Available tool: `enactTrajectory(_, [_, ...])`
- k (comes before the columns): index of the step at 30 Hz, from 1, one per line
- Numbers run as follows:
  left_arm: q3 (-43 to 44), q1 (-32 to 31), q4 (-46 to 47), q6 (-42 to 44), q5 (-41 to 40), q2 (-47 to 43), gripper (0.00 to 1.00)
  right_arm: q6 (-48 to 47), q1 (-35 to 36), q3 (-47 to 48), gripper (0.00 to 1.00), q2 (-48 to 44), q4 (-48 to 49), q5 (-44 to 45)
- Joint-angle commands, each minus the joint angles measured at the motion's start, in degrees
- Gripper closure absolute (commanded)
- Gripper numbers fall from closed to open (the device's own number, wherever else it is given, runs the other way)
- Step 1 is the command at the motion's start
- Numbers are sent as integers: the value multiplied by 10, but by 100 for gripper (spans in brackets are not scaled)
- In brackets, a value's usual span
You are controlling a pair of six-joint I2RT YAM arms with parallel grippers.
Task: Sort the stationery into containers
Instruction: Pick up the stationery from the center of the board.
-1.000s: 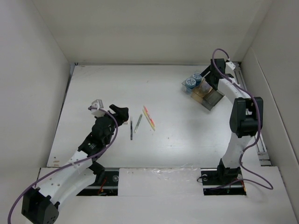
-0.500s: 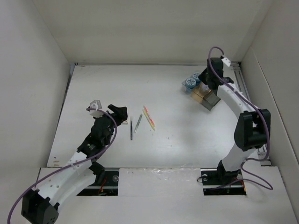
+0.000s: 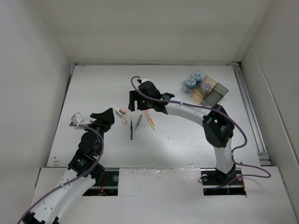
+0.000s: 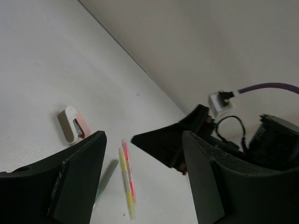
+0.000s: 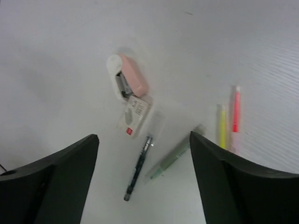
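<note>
pink stapler [image 5: 128,77], staple box [image 5: 135,116], beside dark pen [image 5: 138,168]

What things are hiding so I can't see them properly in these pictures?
Top view: the right gripper covers the far tips of the yellow pens.
Top view: the tray is too small to tell what its smoky compartments hold.
Left wrist view: its own finger hides part of the grey pen.
Right wrist view: the print on the small box is too blurred to read.
</note>
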Motion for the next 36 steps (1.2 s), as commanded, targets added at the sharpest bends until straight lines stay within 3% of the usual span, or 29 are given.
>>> enactTrajectory(1, [-5,-4,-6,-7,-41,-39,38,-48,17,108,12,60,-27,-24])
enactTrajectory(2, [-5,-4,-12,-13,-41,-45,38,-57,22,128,5,77,-34,-24])
enactTrajectory(14, [-10,-4,-17,-13,-49,-87,40,-92,55,415,4,290,-169,24])
enactTrajectory(22, [-10,-4,-17,-13,-43,-92,40,-85,60,434,6,325,-169,31])
enactTrajectory(29, [-10,-4,-17,-13,-43,-109,40,-44,71,421,23,344,-152,65])
enactTrajectory(36, [-10,-4,-17,-8,-38,-109,40,-13,71,358,52,296,-75,76])
